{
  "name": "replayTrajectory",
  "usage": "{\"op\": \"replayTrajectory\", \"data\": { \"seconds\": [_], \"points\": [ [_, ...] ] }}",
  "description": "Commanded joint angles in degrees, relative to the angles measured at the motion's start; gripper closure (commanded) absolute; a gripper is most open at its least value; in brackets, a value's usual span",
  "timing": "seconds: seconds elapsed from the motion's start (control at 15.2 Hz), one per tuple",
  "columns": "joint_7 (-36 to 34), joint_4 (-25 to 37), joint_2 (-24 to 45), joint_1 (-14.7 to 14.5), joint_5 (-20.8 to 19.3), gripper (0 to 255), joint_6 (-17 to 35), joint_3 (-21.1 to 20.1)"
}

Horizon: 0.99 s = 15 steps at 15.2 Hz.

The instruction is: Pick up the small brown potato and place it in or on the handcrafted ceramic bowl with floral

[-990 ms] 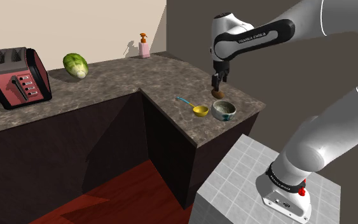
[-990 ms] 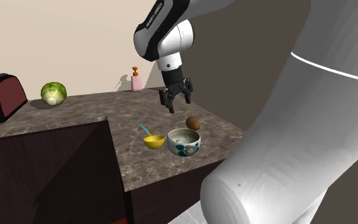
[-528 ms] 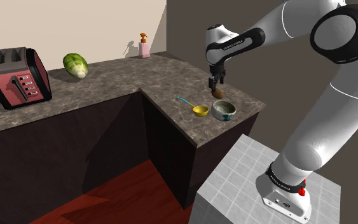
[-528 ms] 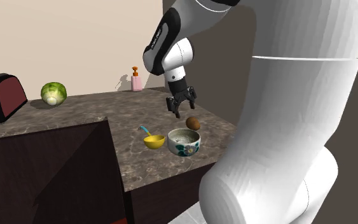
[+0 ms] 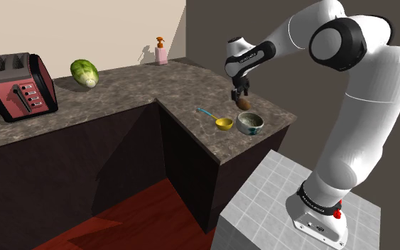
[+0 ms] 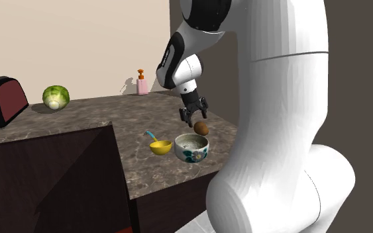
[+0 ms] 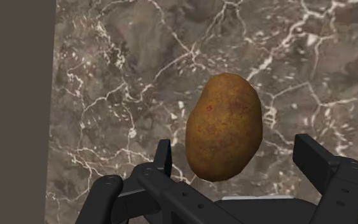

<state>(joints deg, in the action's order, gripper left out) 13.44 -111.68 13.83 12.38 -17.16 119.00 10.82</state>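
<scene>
The wrist view gives me what the wider views cannot: the single potato (image 7: 224, 127), brown, egg-shaped and mottled, lies on the dark, white-veined marble counter (image 7: 120, 95) between my jaws. They are spread to either side of it and grip nothing. In the second exterior view the jaws hang just above the potato, which sits just beside the one bowl (image 6: 191, 147). That view also shows the bowl's round white wall painted with dark leafy motifs, which I cannot make out from the shoulder view. One yellow scoop (image 6: 160, 147) with a blue handle lies right next to the bowl. The shoulder view takes in the whole white arm (image 5: 361, 78), and well apart along the counter it shows one boxy red toaster (image 5: 18, 85), one green cabbage (image 5: 84, 72) and one pink pump bottle (image 5: 161, 52).
</scene>
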Motion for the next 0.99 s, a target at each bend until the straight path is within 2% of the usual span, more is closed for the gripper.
{"op": "replayTrajectory", "data": {
  "seconds": [0.0, 0.26, 0.79, 0.86, 0.92],
  "points": [
    [0.0, -0.5, 0.8, 0.3, -0.1, 0, 1.4, 0.2],
    [-0.1, -2.1, 2.3, 0.9, -0.4, 0, 4.6, 0.5],
    [-0.1, -2.1, 2.3, 0.9, -0.4, 0, 4.6, 0.5],
    [-0.1, -2.1, 2.3, 0.9, -0.4, 255, 4.6, 0.5],
    [-0.1, -2.1, 2.3, 0.9, -0.4, 255, 4.6, 0.5]
  ]
}}
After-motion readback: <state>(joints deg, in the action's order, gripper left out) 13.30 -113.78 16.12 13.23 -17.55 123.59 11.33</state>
